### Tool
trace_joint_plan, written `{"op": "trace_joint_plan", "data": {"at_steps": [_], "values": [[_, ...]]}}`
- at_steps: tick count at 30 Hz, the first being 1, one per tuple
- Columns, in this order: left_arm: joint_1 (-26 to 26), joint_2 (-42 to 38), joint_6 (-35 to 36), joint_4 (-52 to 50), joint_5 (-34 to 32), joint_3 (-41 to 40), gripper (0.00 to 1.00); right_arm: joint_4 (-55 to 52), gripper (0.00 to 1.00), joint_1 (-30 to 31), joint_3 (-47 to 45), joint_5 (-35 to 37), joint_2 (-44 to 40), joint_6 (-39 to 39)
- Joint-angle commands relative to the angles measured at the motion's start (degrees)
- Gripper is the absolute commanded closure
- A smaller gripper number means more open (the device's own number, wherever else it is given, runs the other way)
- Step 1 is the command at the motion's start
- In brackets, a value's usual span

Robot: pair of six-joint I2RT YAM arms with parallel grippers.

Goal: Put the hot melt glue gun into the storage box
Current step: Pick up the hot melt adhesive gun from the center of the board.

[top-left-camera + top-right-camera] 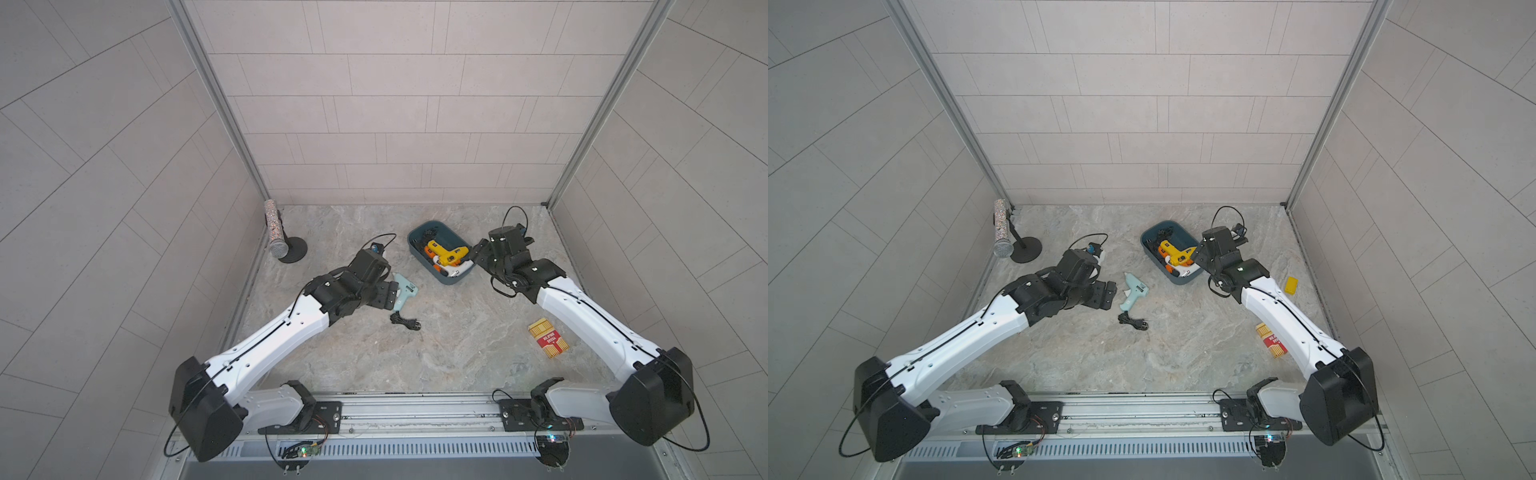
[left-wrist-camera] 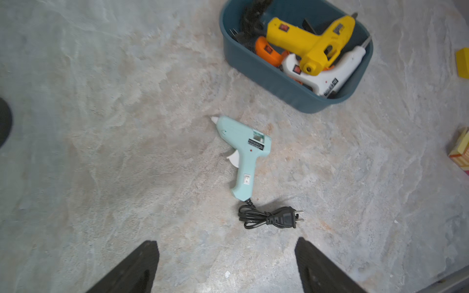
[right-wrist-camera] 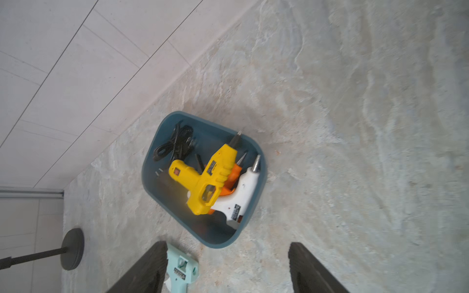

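In a top view, the mint-green glue gun (image 1: 1133, 291) lies on the tabletop (image 1: 1183, 353) just beside the teal storage box (image 1: 1177, 232), not inside it. The left wrist view shows the left gripper (image 2: 226, 244) spread wide and empty, short of the box. The right wrist view shows the right gripper (image 3: 226, 246) also spread and empty, near the box.

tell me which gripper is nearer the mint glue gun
Left. The left gripper is right beside the mint gun; the right gripper is farther off, at the box.
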Motion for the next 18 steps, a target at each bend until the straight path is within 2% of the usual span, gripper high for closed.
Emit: {"op": "trace_joint_plan", "data": {"at_steps": [1, 7, 18], "values": [[-2.08, 2.96, -2.71, -1.19, 2.59, -0.59, 0.08, -3.47, 0.21, -3.04, -1.29, -0.45, -2.01, -4.83], [-3.47, 13.15, -2.69, -3.43, 5.87, 2.32, 0.08, -3.97, 0.21, -6.39, -2.44, -3.53, -2.31, -7.42], [-4.13, 27.41, 1.45, -4.14, -0.04, 8.78, 0.12, -4.01, 0.21, -7.86, -4.56, -4.78, -3.36, -9.82]]}}
